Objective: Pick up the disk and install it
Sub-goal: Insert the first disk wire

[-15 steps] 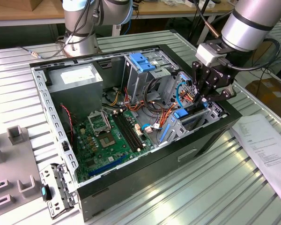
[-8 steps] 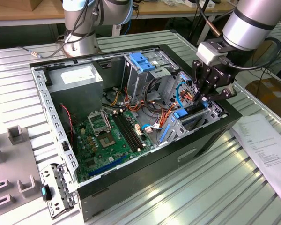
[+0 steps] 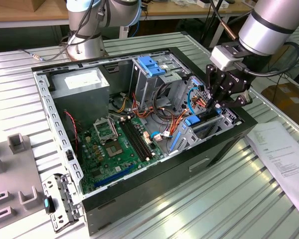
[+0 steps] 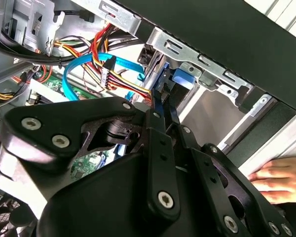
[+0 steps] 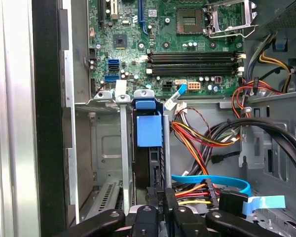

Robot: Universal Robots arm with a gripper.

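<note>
end effector [image 3: 220, 99] sits low inside the open computer case [image 3: 224, 144], at about 3 o'clock in the exterior view, its black linkage fingers [image 5: 160, 207] drawn together on the top edge of the disk [image 5: 149, 148]. the disk stands on edge between the sheet-metal walls of the drive bay [image 3: 204, 130], its blue plastic carrier frame showing as a square tab in the first wrist view and as a blue strip just under the end effector in the exterior view. judgement: the pick-up looks done and the install step is in hand; the disk appears part-way seated in the bay, not yet fully home. what remains calls for a straight push along the bay rails, keeping the frame square to the walls and clear of the cable bundle [image 5: 202, 143] just beside it. materials: bay walls are thin bright stamped steel with slots; the frame is smooth, glossy blue plastic; the cables are soft red, yellow and black leads with one flat blue ribbon [image 5: 212, 180]. farther out, the green motherboard [image 3: 117, 144] lies flat on the case floor at 9 o'clock, the tall grey drive cage [image 3: 152, 74] at 12 o'clock. a hand [image 4: 278, 177] rests outside the case on the ribbed metal worktop [image 3: 204, 199].
</note>
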